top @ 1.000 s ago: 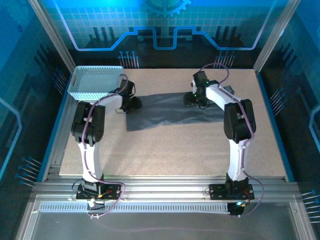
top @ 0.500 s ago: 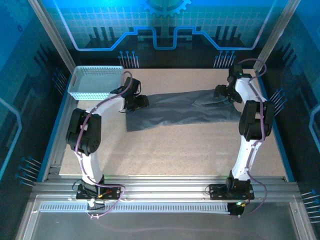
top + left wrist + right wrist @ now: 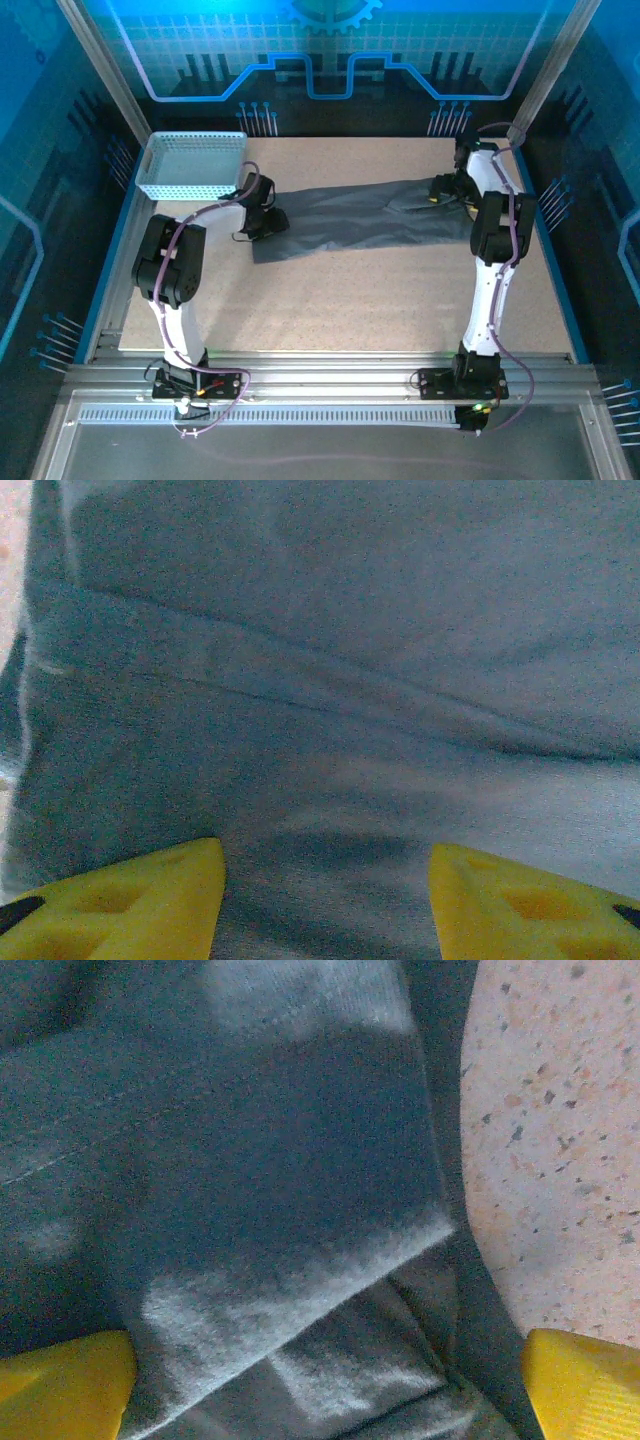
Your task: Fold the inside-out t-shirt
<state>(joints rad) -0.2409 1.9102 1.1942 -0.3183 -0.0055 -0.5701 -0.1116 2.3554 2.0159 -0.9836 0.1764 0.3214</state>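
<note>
SET FOR THE FOLD: The speckled table (image 3: 350, 300) carries the dark grey t-shirt (image 3: 340, 222). The shirt lies as one long band across the table's far half, running from near the left side to near the right, and is rumpled toward the right end. The light blue basket (image 3: 190, 165) sits at the far left corner, just beyond the shirt's left end and apart from it.

My left gripper (image 3: 266, 221) hangs over that left end. Its yellow fingers are parted, with flat cloth lying between and beneath them and nothing pinched that I can see. A seam (image 3: 300, 690) crosses the cloth just ahead of it.

My right gripper (image 3: 441, 190) stands over the right end, jaws spread wide and holding nothing. Below it is a folded-over corner (image 3: 300, 1290), its edge stopping just short of bare table on the right.

As I judge it, I am between grips and about to take both ends for a fold. To do it well, I would lower each gripper straight onto the cloth's edge rather than its middle. At the right corner I would catch every layer so none slips loose. I would close both hands on matching points and lift them together at an even height, so the band comes up taut and neither twists nor drags toward the basket.
</note>
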